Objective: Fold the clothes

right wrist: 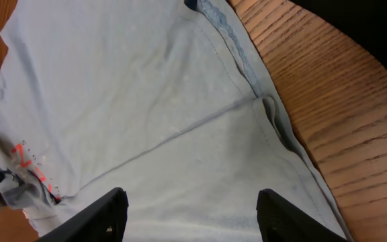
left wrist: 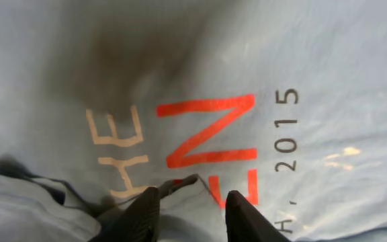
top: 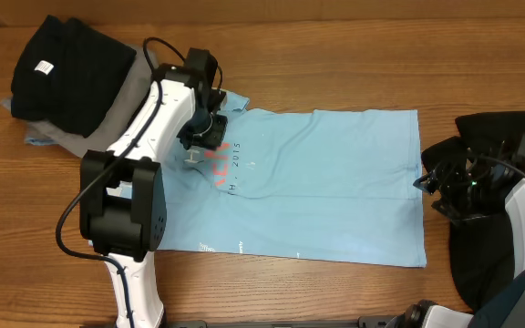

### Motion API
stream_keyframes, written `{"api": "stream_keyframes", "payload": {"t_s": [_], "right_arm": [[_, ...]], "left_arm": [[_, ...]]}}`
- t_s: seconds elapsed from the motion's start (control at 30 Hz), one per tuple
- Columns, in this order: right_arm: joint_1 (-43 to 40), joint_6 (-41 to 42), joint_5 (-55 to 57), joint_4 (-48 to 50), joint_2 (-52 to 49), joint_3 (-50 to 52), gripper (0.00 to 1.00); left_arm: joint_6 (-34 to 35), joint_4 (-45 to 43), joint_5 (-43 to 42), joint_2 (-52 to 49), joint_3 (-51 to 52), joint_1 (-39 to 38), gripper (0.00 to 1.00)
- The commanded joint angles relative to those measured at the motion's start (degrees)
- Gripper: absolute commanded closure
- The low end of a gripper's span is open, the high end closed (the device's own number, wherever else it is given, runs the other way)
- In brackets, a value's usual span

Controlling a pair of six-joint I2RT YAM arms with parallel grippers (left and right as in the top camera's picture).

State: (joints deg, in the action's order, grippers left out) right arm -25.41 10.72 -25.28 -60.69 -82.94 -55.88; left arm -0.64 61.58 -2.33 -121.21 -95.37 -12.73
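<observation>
left gripper [left wrist: 192, 196] partly open, tips on the light blue t-shirt [top: 335, 182], holding nothing visible; right gripper [right wrist: 192, 196] partly open, empty, over its hem [right wrist: 246, 64]. shirt lies flat on the table [top: 335, 55]: light, limp, probably drags, so pinch hem corners. beyond, black and grey clothes [top: 62, 64].

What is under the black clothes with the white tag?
A grey garment and some light blue cloth poke out from under the black clothes. Anything else beneath is covered.
</observation>
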Motion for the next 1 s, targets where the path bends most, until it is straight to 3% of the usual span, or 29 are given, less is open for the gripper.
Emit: {"api": "stream_keyframes", "payload": {"t_s": [0.0,0.17,0.4,0.77,0.9,0.97], "right_arm": [[0.28,-0.11,-0.28,0.17,0.0,-1.09,0.34],[0.28,-0.09,-0.28,0.17,0.0,-1.09,0.34],[0.28,-0.11,-0.28,0.17,0.0,-1.09,0.34],[0.28,-0.11,-0.26,0.2,0.0,-1.09,0.34],[0.28,-0.11,-0.24,0.17,0.0,-1.09,0.34],[0.28,-0.11,-0.26,0.2,0.0,-1.09,0.34]], "left_arm": [[-0.48,-1.68,0.44,-0.42,5.42,-0.07,0.66],[-0.61,-3.87,0.85,-0.44,7.8,-0.04,0.65],[-0.52,-3.82,0.83,-0.42,7.26,-0.04,0.96],[-0.46,0.79,0.83,-0.39,0.48,-0.07,0.96],[-0.5,1.97,2.99,-0.42,0.92,-0.04,0.62],[-0.5,1.57,3.89,-0.42,1.7,-0.04,0.58]]}}
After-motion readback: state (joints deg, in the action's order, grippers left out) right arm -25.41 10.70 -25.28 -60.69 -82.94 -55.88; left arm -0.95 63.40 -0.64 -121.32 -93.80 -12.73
